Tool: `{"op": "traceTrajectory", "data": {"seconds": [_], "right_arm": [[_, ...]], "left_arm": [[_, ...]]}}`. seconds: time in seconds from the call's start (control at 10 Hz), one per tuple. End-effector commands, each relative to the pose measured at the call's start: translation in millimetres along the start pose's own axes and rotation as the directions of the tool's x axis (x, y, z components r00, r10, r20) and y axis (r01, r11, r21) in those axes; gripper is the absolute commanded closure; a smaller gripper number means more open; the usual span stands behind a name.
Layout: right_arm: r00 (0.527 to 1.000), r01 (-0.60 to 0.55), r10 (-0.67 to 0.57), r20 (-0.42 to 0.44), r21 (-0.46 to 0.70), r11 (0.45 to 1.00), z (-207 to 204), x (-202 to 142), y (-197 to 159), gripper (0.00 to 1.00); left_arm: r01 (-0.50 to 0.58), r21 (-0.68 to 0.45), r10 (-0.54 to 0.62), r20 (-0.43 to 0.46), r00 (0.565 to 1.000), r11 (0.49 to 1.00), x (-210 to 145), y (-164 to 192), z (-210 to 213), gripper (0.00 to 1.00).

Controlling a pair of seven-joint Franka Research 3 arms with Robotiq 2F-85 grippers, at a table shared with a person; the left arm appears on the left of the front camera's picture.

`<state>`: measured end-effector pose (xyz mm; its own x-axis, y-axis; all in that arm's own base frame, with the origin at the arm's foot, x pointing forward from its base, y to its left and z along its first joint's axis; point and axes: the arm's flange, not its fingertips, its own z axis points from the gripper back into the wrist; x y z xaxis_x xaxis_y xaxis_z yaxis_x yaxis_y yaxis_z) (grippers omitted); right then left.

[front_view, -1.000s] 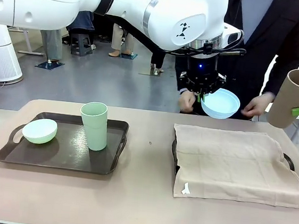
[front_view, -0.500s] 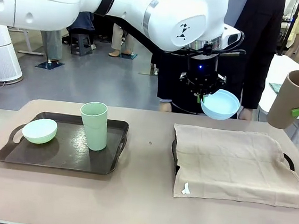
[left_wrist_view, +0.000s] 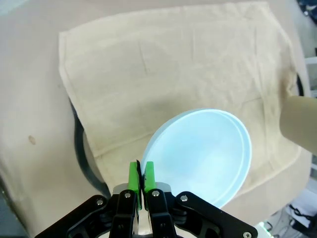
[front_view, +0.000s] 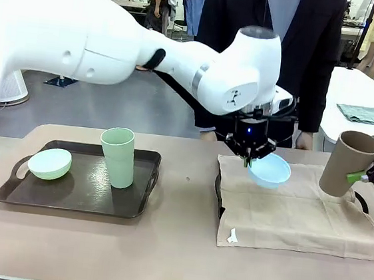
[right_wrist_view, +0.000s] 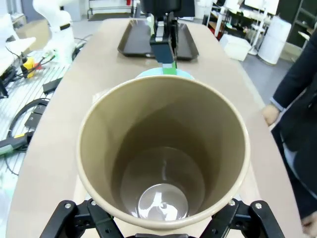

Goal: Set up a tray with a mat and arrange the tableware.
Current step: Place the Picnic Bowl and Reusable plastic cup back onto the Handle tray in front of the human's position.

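Note:
My left gripper [front_view: 247,161] [left_wrist_view: 140,182] is shut on the rim of the pale blue bowl [front_view: 269,170] [left_wrist_view: 200,155], which hangs tilted just above the beige mat [front_view: 294,205] [left_wrist_view: 163,74] covering the right tray [front_view: 219,190]. At the right edge, my right gripper [front_view: 364,176] is shut on the brown cup [front_view: 349,164] [right_wrist_view: 161,153], held tilted above the mat's right side. The pale green cup [front_view: 118,157] stands upright on the left dark tray [front_view: 47,197], and the pale green bowl [front_view: 49,163] rests at that tray's left end.
A person in a dark jacket [front_view: 270,48] stands at the far side of the table, behind the mat. A white table with a folded green cloth [front_view: 364,114] is at the back right. Bare tabletop [front_view: 176,246] lies between the trays and along the front.
My left gripper has come down and nearer with the blue bowl, from above the far edge to just over the mat. The brown cup has dropped lower. The person has straightened up.

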<state>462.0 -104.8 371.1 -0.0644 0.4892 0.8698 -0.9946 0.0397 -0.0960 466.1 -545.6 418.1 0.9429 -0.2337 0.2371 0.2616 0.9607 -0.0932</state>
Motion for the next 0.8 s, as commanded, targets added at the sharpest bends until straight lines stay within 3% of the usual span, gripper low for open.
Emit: {"op": "traceTrajectory", "data": {"seconds": [0.0,0.3,0.7], "right_arm": [[1.0,-0.016,0.016,0.005,0.006,1.0,6,13,0,0.15],[1.0,-0.017,0.018,-0.007,0.045,0.999,-9,-8,0,0.15],[0.998,-0.021,0.014,0.062,0.115,0.993,-37,-26,-9,0.15]], "left_arm": [[0.002,-0.001,-0.002,0.019,1.0,1.0,1,1,19,0.96],[0.006,-0.016,-0.006,-0.019,1.0,1.0,1,2,-16,0.96],[0.024,0.0,-0.024,-0.045,0.999,1.0,4,4,-42,0.96]]}}
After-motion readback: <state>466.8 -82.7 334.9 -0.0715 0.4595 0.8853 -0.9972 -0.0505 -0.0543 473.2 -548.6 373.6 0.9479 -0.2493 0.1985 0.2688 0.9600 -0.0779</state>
